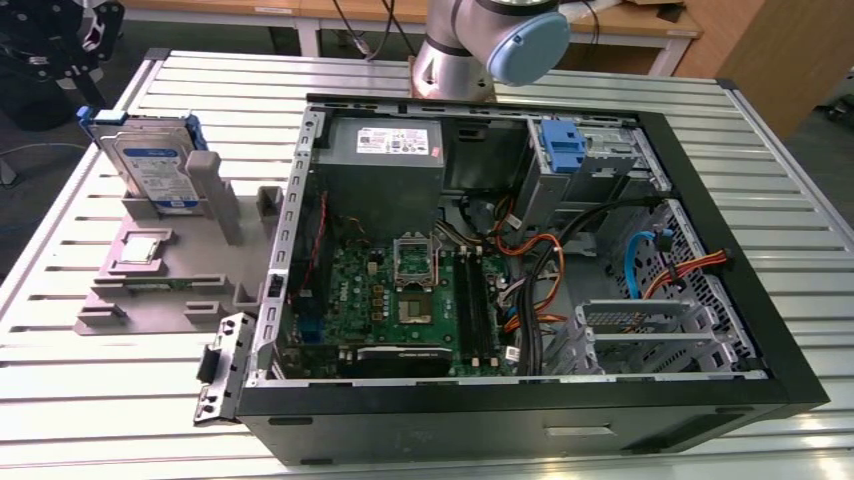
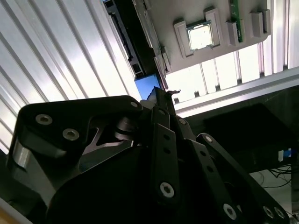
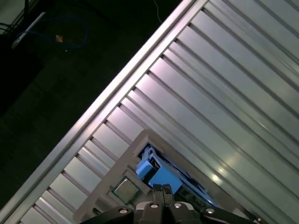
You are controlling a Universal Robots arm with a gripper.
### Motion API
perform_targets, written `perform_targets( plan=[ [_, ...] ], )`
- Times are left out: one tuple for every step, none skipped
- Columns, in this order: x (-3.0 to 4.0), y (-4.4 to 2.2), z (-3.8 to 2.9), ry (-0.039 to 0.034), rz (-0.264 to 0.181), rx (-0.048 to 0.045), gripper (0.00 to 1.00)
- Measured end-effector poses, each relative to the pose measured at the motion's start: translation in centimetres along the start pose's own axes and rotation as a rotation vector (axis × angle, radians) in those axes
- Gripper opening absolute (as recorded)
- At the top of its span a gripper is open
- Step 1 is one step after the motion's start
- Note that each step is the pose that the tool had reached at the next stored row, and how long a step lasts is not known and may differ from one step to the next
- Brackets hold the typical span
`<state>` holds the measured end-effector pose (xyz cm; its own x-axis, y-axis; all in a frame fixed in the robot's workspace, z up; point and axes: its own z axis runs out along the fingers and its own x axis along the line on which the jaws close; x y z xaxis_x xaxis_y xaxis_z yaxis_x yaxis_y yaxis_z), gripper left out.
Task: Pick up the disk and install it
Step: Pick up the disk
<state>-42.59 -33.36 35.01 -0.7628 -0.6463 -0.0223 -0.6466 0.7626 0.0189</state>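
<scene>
The disk (image 1: 154, 165), a silver drive with a white-and-blue label in a blue carrier, stands on edge in a grey fixture (image 1: 160, 275) at the exterior view's left. My black gripper (image 1: 80, 50) hangs just above and behind its top edge, apart from it. In the first wrist view the fingertips meet, so the gripper (image 3: 162, 188) is shut with nothing in it, and the disk's blue carrier (image 3: 159, 175) lies right past the tips. In the second wrist view the gripper (image 2: 163, 93) points at a blue corner of the disk (image 2: 148, 86).
An open computer case (image 1: 534, 410) lies on the slatted metal table (image 1: 134, 400), with a motherboard (image 1: 400, 300), a grey power supply (image 1: 387, 145) and a drive cage with a blue tab (image 1: 567, 150). A small chip (image 1: 140, 250) rests on the fixture. The arm's base (image 1: 487, 40) stands behind the case.
</scene>
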Motion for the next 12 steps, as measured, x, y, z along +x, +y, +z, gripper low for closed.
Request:
perform_targets(
  plan=[
    [0.0,0.0,0.0,0.0002,-0.01,-0.0002,0.1],
    [0.0,0.0,0.0,0.0004,-0.02,-0.0004,0.1],
    [0.0,0.0,0.0,0.0005,-0.03,-0.0006,0.1],
    [0.0,0.0,0.0,0.0007,-0.04,-0.0008,0.1],
    [0.0,0.0,0.0,0.0009,-0.051,-0.0011,0.1],
    [0.0,0.0,0.0,0.0011,-0.06,-0.0013,0.1],
    [0.0,0.0,0.0,0.0013,-0.068,-0.0015,0.1],
    [0.0,0.0,0.01,0.0014,-0.076,-0.0017,0.1],
    [0.0,0.0,0.01,0.0015,-0.083,-0.0018,0.1],
    [0.0,0.0,0.01,0.0017,-0.09,-0.002,0.1],
    [0.0,0.0,0.01,0.0018,-0.096,-0.0021,0.1],
    [0.0,0.0,0.01,0.0019,-0.101,-0.0022,0.1]
  ],
)
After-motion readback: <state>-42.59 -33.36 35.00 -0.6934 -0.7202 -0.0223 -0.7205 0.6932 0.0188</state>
